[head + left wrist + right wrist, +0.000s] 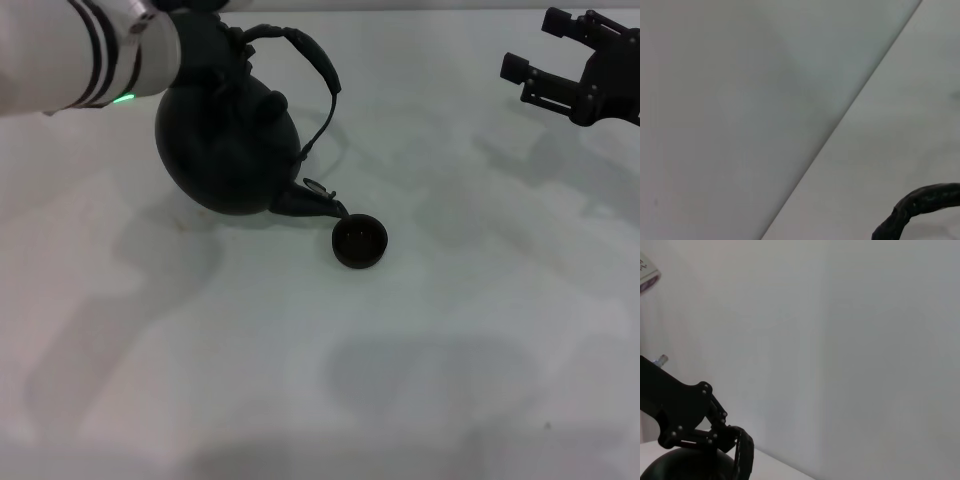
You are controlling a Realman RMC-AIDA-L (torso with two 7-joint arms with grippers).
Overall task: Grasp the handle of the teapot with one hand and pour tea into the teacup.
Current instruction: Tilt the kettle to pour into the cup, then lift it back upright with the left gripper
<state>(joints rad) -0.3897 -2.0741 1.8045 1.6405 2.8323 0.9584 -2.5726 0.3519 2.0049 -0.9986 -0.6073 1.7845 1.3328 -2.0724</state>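
The black teapot (228,150) hangs tilted at the back left, its spout (318,205) dipping down right at the rim of the small dark teacup (359,241) on the table. My left gripper (222,38) is shut on the arched handle (318,70) near its left end. In the right wrist view, the left gripper (722,437) clamps the handle (744,456) above the pot's body (685,465). A piece of the handle (920,202) shows in the left wrist view. My right gripper (535,48) hovers open and empty at the far right.
The pale table (330,380) spreads out in front of the cup and to its right. A grey wall (865,340) stands behind the table.
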